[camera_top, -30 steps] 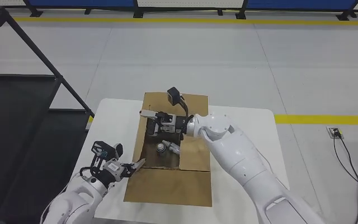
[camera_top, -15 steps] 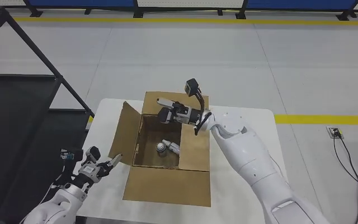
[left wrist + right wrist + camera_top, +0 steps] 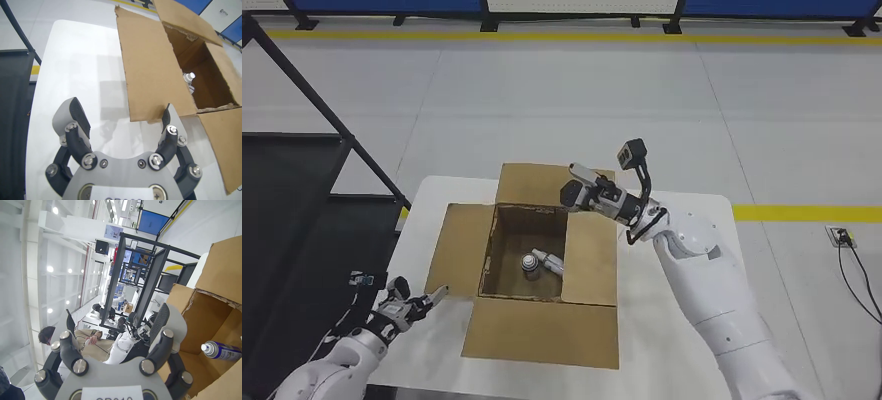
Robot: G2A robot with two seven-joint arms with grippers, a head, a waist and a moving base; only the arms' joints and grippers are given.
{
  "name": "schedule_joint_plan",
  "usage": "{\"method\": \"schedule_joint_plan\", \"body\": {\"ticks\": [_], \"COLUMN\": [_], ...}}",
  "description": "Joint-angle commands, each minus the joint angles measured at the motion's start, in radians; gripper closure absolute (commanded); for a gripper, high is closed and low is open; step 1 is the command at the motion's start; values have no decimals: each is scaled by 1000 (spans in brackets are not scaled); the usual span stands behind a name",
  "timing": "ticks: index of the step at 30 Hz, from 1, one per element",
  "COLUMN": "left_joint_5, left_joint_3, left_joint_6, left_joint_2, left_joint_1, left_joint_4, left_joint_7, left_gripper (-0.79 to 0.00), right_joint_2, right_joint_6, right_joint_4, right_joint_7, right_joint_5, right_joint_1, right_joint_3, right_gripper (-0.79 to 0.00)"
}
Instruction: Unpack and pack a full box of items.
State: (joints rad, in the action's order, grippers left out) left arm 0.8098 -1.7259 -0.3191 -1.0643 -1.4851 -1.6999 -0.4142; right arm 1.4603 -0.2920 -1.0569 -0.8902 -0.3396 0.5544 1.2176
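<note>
Top view: 1 box [image 3: 527, 212] in the centre of the frame on 1 white table [image 3: 452, 195], left and near flaps [image 3: 542, 335] folded out flat. Contents: 1 spray can [image 3: 545, 262] standing on the box floor, near the lower edge of the opening. Another item lies beside it. 2 grippers. Left gripper [image 3: 422, 303] is in the lower left of the frame, over the table and just off the left flap. Right gripper [image 3: 572, 183] is top-centre, above the far flap at the back rim of the box.

Left wrist view: left gripper [image 3: 121, 108] has its fingers spread wide with nothing between them. One fingertip overlaps the corner of the nearest flap; can't tell if they touch. The box [image 3: 213, 62] is open, and the can's white cap [image 3: 190, 76] shows inside against the near wall.

Right wrist view: right gripper [image 3: 116, 311] is also spread and empty, held clear of the cardboard. Spray can [image 3: 222, 352], blue body with a white nozzle, stands upright inside the box, apart from the fingers.
</note>
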Motion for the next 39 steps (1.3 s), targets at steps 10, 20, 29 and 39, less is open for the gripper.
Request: {"method": "schedule_joint_plan", "body": {"ticks": [10, 20, 29, 39], "left_joint_5": [156, 139, 12, -174], "left_joint_3": [86, 40, -185, -218], "left_joint_6": [-40, -25, 31, -108], "left_joint_2": [5, 7, 6, 11], "left_joint_1": [65, 45, -128, -180], "left_joint_4": [62, 50, -202, -430], "left_joint_7": [-34, 42, 211, 70], "left_gripper": [-785, -785, -785, -785], "right_joint_2": [-32, -42, -51, -78], "right_joint_6": [32, 55, 69, 24], "right_joint_4": [-105, -106, -107, -138], "right_joint_7": [36, 48, 61, 40], "right_joint_5": [6, 3, 20, 16], "right_joint_1": [91, 100, 92, 151], "right_joint_3": [89, 95, 95, 170], "right_gripper": [-785, -785, -785, -785]}}
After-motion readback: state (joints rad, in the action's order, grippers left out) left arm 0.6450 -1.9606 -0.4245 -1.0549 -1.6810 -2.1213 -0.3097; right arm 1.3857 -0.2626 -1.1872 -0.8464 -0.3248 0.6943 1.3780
